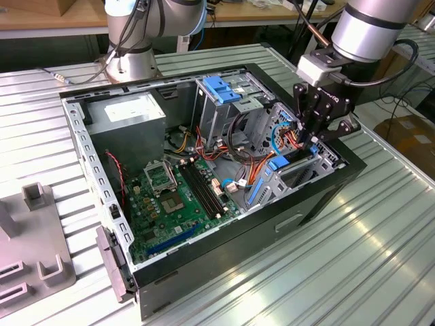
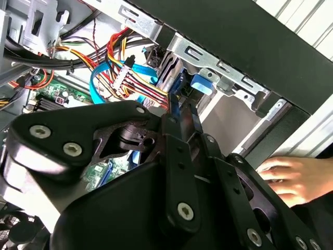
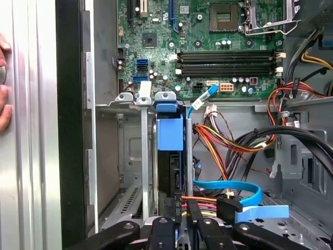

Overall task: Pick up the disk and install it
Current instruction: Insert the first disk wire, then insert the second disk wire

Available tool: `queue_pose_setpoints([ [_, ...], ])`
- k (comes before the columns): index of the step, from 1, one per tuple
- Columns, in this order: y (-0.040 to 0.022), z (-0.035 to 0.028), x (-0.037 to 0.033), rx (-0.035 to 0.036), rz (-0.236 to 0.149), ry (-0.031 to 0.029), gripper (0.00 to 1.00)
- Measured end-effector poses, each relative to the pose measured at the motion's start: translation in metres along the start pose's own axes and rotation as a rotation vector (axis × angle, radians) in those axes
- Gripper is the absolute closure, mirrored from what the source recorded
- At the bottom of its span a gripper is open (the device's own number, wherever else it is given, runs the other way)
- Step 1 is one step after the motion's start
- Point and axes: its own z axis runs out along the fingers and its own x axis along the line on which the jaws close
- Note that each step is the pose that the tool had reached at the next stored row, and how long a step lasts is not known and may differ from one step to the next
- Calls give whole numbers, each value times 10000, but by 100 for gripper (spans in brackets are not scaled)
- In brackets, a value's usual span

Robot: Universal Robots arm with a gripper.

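1. An open computer case [image 1: 319,197] lies on its side on a ribbed metal bench [image 1: 380,244], with its green circuit board [image 1: 173,197] facing up.
2. The arm's gripper [image 1: 314,139] reaches down into the corner of the case at the exterior view's right, over a silver drive bay [image 1: 299,173].
3. The disk [image 3: 170,156] stands on edge in a slot of that bay; in the first wrist view its bright blue carrier shows at one end and its dark body runs toward the gripper [image 3: 179,208].
4. In the first wrist view the fingers [image 3: 193,216] sit close together at the near edge of the disk, one on each side of it, still part open and not yet clenched on the disk, though the view of them is partly hidden by the black linkage.
5. In the second wrist view the gripper [image 2: 174,112] points at the same slot, beside a bundle of red, yellow and orange wires [image 2: 130,78] and a flat blue cable [image 2: 104,88].
6. A person's hand [image 2: 286,177] rests on the bench just outside the case wall.
7. A grey holder [image 1: 30,251] sits on the bench at the exterior view's left, well apart from the case.
8. A blue bracket [image 1: 221,88] tops the tall drive cage inside the case.
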Motion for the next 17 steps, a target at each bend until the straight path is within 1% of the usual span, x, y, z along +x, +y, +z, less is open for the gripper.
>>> queue_pose_setpoints([
  [1, 0, -1, 0, 0, 0, 3, 78],
  [2, 0, -1, 0, 0, 0, 2, 84],
  [3, 0, -1, -1, 0, 0, 2, 84],
  [4, 0, -2, -1, 0, -1, 3, 90],
  [17, 0, -3, -8, -1, 0, 3, 90],
])
